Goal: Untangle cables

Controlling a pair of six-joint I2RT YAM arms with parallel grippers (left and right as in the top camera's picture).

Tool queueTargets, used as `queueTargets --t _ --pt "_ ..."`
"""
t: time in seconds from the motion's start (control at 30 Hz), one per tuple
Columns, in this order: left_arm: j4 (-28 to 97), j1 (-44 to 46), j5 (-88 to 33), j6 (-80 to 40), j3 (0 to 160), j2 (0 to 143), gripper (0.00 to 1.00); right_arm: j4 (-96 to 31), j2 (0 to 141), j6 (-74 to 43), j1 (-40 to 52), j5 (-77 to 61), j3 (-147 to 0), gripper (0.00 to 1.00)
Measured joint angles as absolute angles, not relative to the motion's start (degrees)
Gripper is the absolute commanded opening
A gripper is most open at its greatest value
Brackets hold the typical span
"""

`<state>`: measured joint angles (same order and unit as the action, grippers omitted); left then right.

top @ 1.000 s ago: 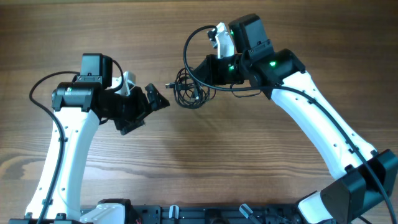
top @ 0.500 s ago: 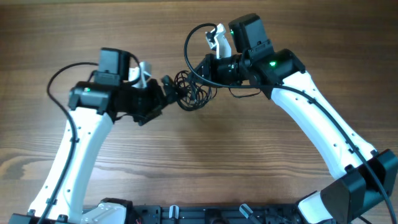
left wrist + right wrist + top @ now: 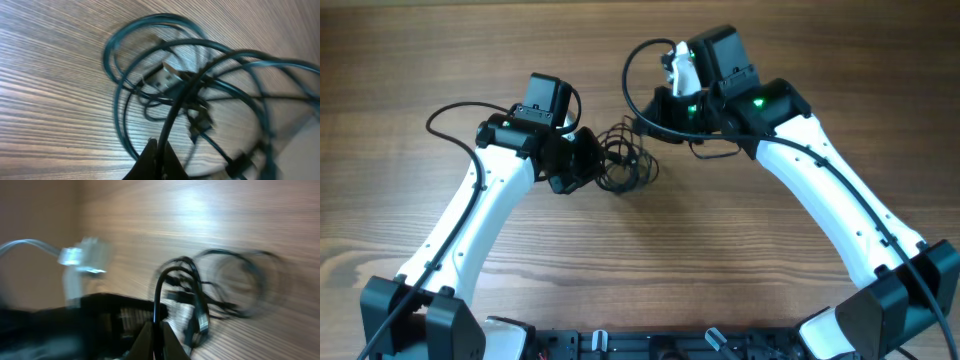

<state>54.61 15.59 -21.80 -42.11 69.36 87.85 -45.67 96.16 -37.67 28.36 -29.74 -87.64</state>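
Note:
The cables [image 3: 625, 163] form a small knot of thin black loops between my two arms at the table's middle. My left gripper [image 3: 594, 160] has come in from the left and is shut on one strand at the knot's left edge. In the left wrist view its tips [image 3: 159, 150] pinch a black wire that rises into the cables [image 3: 172, 112], and a silvery plug [image 3: 167, 77] lies among the loops. My right gripper [image 3: 643, 127] holds the knot's upper right side. In the right wrist view its tips [image 3: 156, 330] are shut on a thin strand of the cables [image 3: 199, 300].
Bare wooden table [image 3: 740, 250] lies all around the knot. The thicker black arm cables arc above each wrist, one of them [image 3: 632, 70] near the right gripper. In the right wrist view the left arm's black gripper body [image 3: 90, 315] shows close at the left.
My left arm swung right to the knot and its open jaws shut on a strand. The knot shifted slightly. My right gripper stayed shut on its strand, hardly moving.

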Motion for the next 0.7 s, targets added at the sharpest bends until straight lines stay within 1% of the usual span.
queueTargets --t 0.07,0.1,0.13,0.17,0.2,0.23,0.43,0.63,0.7 --pt "53.8 15.6 -23.7 -40.2 69.3 86.9 0.04 -49.9 96.2 -37.7 28.4 -22.7 -87.6 0.31" --pt "53.3 15.6 -24.4 -39.6 69.3 86.1 0.04 -51.2 96.2 -37.4 28.4 -20.2 -87.7 0.42" --pt "52.3 15.6 -25.7 -39.0 69.3 84.5 0.04 -53.3 96.2 -37.8 28.4 -17.0 -87.7 0.70" --pt "51.3 15.6 -27.0 -38.7 69.3 82.6 0.04 -54.1 96.2 -37.5 28.4 -15.3 -87.7 0.84" --pt "50.5 15.6 -28.1 -38.5 69.3 81.2 0.04 -54.8 96.2 -37.1 28.4 -14.2 -87.7 0.96" --pt "49.3 15.6 -29.3 -38.2 69.3 78.9 0.04 -55.4 96.2 -36.3 28.4 -13.3 -87.7 1.00" --pt "47.4 15.6 -30.9 -38.5 69.3 71.9 0.04 -57.2 96.4 -35.3 28.4 -12.7 -87.7 1.00" --pt "40.8 15.6 -31.4 -42.5 69.3 65.7 0.04 -57.9 96.4 -34.2 28.4 -13.1 -87.7 1.00" --pt "40.7 15.6 -30.9 -43.2 69.3 63.7 0.04 -57.9 96.4 -34.2 28.4 -13.1 -87.7 1.00"
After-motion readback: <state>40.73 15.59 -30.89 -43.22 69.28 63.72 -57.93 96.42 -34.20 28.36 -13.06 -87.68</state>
